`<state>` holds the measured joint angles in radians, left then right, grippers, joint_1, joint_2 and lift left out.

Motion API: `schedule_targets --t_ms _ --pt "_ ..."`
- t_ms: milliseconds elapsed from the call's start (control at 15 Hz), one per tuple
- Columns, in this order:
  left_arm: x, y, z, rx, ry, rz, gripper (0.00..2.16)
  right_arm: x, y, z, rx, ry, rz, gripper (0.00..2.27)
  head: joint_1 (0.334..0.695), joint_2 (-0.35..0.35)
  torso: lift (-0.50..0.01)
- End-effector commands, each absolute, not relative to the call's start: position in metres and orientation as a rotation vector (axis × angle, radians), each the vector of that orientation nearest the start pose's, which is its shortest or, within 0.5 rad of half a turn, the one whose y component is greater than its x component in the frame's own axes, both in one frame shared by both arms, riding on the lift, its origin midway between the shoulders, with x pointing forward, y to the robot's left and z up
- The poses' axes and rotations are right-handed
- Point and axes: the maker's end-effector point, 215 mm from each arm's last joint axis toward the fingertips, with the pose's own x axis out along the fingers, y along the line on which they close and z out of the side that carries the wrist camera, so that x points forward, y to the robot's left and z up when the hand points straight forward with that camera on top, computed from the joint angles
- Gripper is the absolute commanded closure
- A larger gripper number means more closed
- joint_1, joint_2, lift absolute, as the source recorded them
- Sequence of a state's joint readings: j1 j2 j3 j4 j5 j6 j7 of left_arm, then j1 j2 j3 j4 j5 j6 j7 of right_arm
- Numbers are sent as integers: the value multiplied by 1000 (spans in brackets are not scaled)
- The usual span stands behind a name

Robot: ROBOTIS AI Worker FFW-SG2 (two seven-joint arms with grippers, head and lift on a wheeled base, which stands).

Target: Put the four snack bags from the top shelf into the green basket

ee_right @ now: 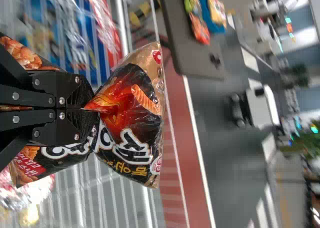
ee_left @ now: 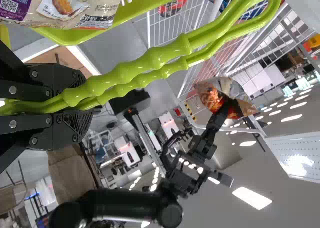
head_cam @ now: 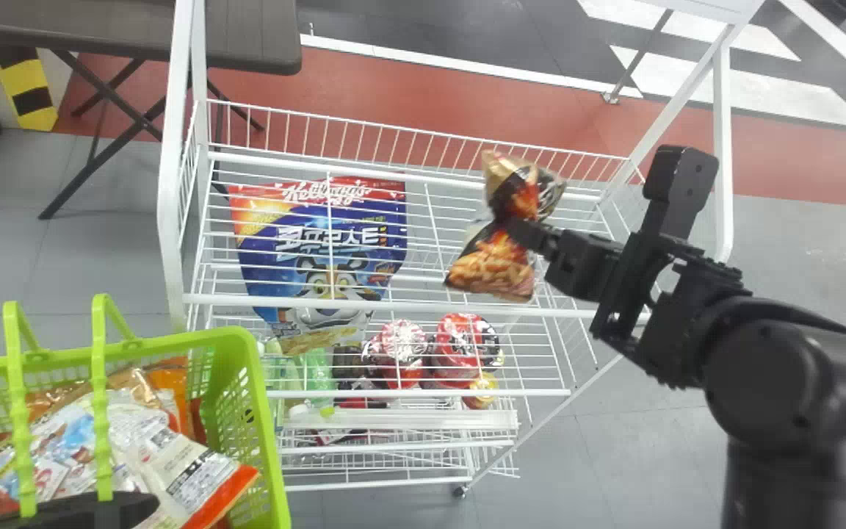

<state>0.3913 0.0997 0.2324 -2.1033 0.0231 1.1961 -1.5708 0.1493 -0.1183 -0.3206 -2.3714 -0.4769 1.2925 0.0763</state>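
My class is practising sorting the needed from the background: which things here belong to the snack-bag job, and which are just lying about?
Belong to the job:
snack bag in the right pincer
green basket, handles in the left pincer
bags inside it
top shelf

Just lying about:
blue cereal bag beneath the top wires
red packages lower down
dark table

A: Right arm (head_cam: 797, 375): black throughout. Joint housing bulky, rounded, smooth; sections nearer the wrist narrower and blocky.

B: Anything mounted on it?

A: One black block (head_cam: 680, 176), soft-cornered, small round marks on its face.

B: Right gripper (head_cam: 524, 229)?

A: Black, with flat linkage bars, bright silver screw heads and finely ridged pads (ee_right: 82, 94).

B: Left gripper (head_cam: 118, 507) matches: black bars, round silver screws, dark textured pads (ee_left: 77, 82).
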Motion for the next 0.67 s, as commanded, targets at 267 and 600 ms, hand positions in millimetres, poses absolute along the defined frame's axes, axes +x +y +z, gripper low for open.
schedule_targets --t_ms 267,600 --pt "256 122 -393 -745 813 -1192 2145 384 -124 -369 223 797 475 2260 695 -118 0" --pt "256 116 -391 -743 814 -1208 2145 357 -16 -405 211 922 691 2260 695 69 0"
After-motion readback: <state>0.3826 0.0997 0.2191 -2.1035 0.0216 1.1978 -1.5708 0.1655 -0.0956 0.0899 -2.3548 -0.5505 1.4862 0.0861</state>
